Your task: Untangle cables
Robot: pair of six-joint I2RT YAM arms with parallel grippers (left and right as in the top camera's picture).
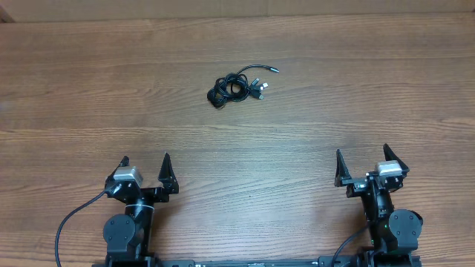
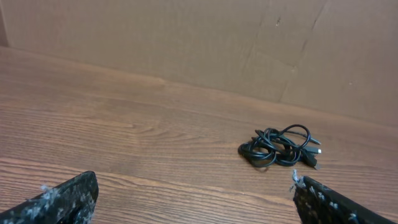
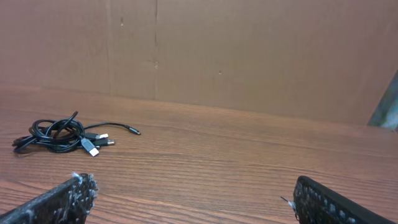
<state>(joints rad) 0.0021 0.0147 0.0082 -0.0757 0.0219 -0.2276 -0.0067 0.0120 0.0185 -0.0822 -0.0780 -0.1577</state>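
black cables (image 1: 239, 86) in a small knot on the table (image 1: 74, 89): likely light and limp; a loose plug end (image 1: 274, 70) suits gripping. left gripper (image 1: 145, 159) and right gripper (image 1: 362, 150) gape wide, empty.

The cables (image 1: 239, 86) are lying bunched together on the tabletop (image 1: 386, 74), toward its far side and roughly midway across. One loose end (image 1: 272, 70) is trailing out to the right of the bunch. The left gripper (image 1: 145, 157) and the right gripper (image 1: 362, 150) are sitting at the near edge, well apart from each other and from the cables, one on either side. A board wall (image 2: 186, 37) is standing behind the tabletop, beyond the cables.
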